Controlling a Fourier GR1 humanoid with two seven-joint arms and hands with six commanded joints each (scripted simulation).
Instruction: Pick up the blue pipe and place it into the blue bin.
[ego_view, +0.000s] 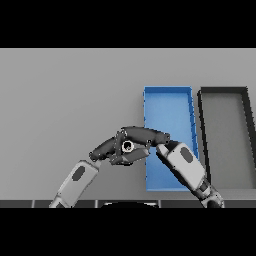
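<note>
Blue pipe mostly hidden; its round end shows between the hands. Blue bin (168, 102) looks empty in its bare part, dark grey bin (223, 135) just beside it. Right hand (145, 135) and left hand (107, 148) meet at the bin's left edge; fingers overlap, can't tell grasp. Placement apparently not done.

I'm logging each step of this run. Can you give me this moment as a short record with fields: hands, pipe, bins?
left hand: near the table's middle, fingers toward the right hand
right hand: reaching left past the blue bin's left wall, meeting the left hand
pipe: mostly hidden; its small round end shows between the hands
blue bin: right of centre, nothing visible inside
dark bin: beside the blue bin, further right
table: grey
</note>
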